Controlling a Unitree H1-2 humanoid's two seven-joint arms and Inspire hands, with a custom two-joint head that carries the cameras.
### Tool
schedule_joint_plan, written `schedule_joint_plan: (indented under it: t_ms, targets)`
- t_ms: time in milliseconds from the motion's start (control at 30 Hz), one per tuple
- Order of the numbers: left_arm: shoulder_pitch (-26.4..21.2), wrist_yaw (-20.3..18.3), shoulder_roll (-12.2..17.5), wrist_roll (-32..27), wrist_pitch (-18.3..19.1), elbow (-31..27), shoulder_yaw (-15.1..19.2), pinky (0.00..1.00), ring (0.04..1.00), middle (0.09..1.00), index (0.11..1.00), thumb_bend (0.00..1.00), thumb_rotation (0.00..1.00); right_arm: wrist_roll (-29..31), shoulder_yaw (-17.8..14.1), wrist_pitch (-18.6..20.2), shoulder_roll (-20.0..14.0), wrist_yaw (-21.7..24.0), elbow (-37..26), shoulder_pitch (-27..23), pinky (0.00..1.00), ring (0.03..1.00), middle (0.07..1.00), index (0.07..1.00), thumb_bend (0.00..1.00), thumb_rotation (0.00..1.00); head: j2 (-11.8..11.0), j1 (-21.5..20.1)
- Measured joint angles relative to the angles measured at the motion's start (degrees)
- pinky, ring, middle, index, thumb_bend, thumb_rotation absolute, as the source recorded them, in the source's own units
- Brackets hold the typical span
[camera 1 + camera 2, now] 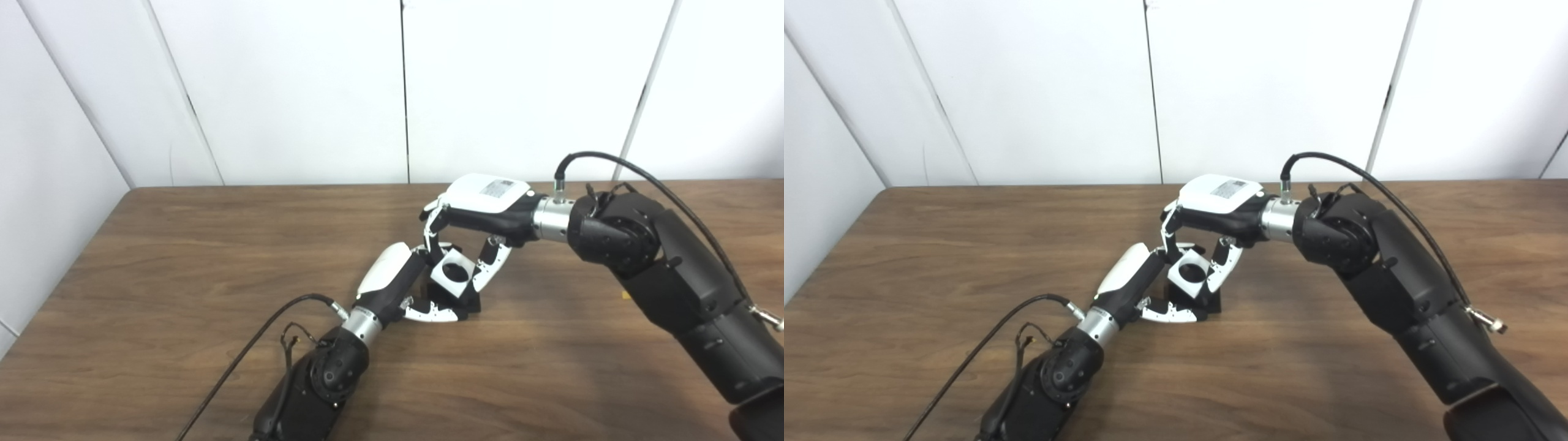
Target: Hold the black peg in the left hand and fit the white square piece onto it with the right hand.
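The white square piece (454, 272), with a round dark hole in its middle, is held in my right hand (471, 236) at the middle of the wooden table (184, 257). Below it stands the black peg with its black base (470, 301), gripped from the left by my left hand (416, 294). The white piece sits on top of the black peg, tilted a little; the peg's shaft is hidden by the piece and the fingers. In the right eye view the piece (1192, 272) shows between both hands, over the black base (1213, 301).
The table's back edge meets white wall panels (398, 92). A small yellow speck (625, 296) lies on the table beside my right forearm. Cables run along both arms.
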Motion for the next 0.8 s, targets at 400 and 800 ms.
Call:
schedule_joint_plan:
  t_ms: [400,800]
  targets:
    - [0.69,-0.05,0.11,-0.03,0.9,-1.46,-0.15,0.73,0.848,0.823,0.489,0.52,0.07,-0.08,0.39,-0.97,0.25,-1.23,3.54,-0.3,0.87,0.863,0.767,0.48,0.52,0.14,0.35,-1.23]
    - [0.68,-0.32,0.2,-0.57,0.74,-1.37,-0.15,0.75,0.852,0.825,0.489,0.52,0.07,0.05,0.41,-0.93,-1.12,-0.86,2.68,-0.1,0.88,0.857,0.768,0.481,0.52,0.14,0.53,-2.55]
